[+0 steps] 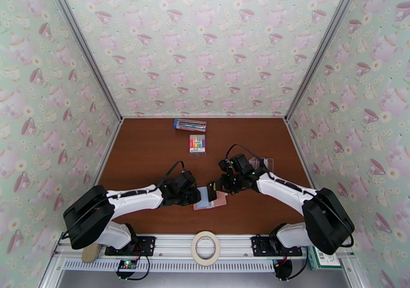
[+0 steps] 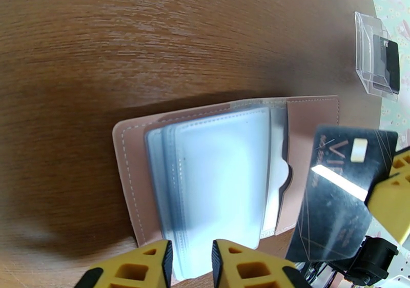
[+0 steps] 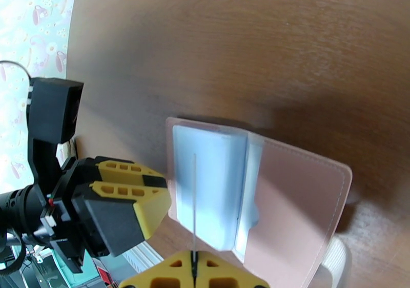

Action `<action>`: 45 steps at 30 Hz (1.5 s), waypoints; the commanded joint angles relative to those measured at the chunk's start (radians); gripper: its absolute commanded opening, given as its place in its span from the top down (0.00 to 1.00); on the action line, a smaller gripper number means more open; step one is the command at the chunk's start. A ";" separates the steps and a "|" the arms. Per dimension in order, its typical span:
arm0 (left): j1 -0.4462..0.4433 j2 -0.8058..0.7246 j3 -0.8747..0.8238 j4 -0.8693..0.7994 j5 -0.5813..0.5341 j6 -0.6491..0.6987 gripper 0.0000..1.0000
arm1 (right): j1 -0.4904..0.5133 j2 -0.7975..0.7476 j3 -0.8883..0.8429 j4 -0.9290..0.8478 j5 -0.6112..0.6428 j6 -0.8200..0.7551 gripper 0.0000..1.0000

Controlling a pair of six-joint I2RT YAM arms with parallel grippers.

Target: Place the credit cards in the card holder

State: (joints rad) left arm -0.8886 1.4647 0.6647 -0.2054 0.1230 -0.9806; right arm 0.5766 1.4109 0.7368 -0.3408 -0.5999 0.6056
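Note:
The pink card holder [image 2: 128, 171] lies open on the brown table, its grey-blue clear pockets [image 2: 220, 181] fanned upward. My left gripper [image 2: 190, 266] is open at the near edge of those pockets; from above it sits at the holder's left side [image 1: 196, 196]. My right gripper [image 3: 193, 269] is shut on a dark grey credit card [image 2: 338, 191] with a gold chip, tilted over the holder's right flap. That card appears edge-on as a thin line [image 3: 194, 197] above the pockets [image 3: 207, 186]. From above, the right gripper [image 1: 214, 188] hangs just over the holder [image 1: 219, 201].
A clear plastic stand [image 2: 370, 53] with another dark card [image 2: 387, 61] stands to the right, behind the right arm [image 1: 262, 163]. A rainbow marker pack [image 1: 197, 144] and a blue-ended pen box [image 1: 190, 125] lie further back. A tape roll [image 1: 205, 248] rests on the front rail.

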 commanded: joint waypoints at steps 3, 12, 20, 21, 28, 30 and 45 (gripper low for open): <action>0.007 0.029 0.007 -0.006 -0.001 -0.004 0.71 | 0.004 0.035 -0.022 0.032 0.011 -0.022 1.00; 0.007 0.037 0.013 -0.029 -0.021 0.005 0.72 | 0.004 0.067 -0.025 0.034 0.028 -0.037 1.00; 0.007 0.050 0.012 -0.027 -0.028 0.007 0.72 | 0.003 0.086 -0.033 0.050 0.028 -0.030 1.00; 0.007 0.055 0.013 -0.022 -0.025 0.007 0.72 | 0.004 0.089 -0.033 0.052 0.029 -0.030 1.00; 0.007 0.084 0.019 -0.008 -0.014 0.007 0.72 | 0.004 0.118 -0.045 0.084 0.018 -0.020 1.00; 0.007 0.089 0.022 -0.007 -0.014 0.007 0.72 | 0.005 0.128 -0.049 0.091 0.011 -0.017 1.00; 0.005 0.088 0.018 -0.020 -0.021 0.007 0.72 | 0.002 0.146 -0.042 0.076 0.035 -0.029 1.00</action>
State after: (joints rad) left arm -0.8886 1.5242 0.6769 -0.2131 0.1150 -0.9798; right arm 0.5766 1.5318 0.7059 -0.2516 -0.5884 0.5880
